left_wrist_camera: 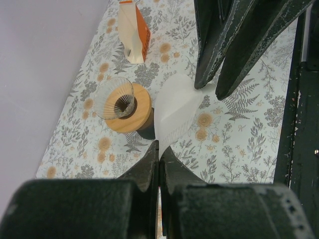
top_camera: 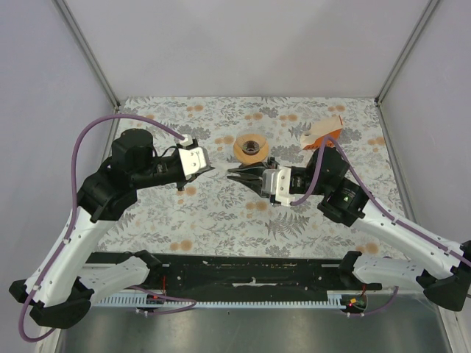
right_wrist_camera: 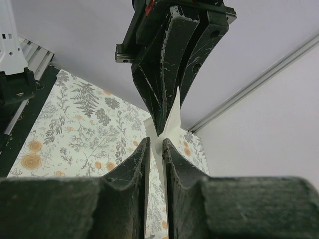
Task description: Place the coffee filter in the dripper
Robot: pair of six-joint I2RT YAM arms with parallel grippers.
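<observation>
- left tool (left_wrist_camera: 159, 152) is pinching one edge of the coffee filter (left_wrist_camera: 175, 110), jaws closed down on the paper.
- right tool (right_wrist_camera: 156, 145) is gripping the opposite edge, jaws narrowed to a thin gap with the paper in it.
- coffee filter is hanging above the worktop (left_wrist_camera: 239, 124) between both tools, just beside the dripper (left_wrist_camera: 138, 113), not in it.
- orange-and-white box (left_wrist_camera: 134, 31) is standing beyond the dripper.

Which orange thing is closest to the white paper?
The dripper, the round orange-brown one with a dark hole in the middle. It sits just beside the coffee filter. The orange-and-white box is farther off.
</observation>
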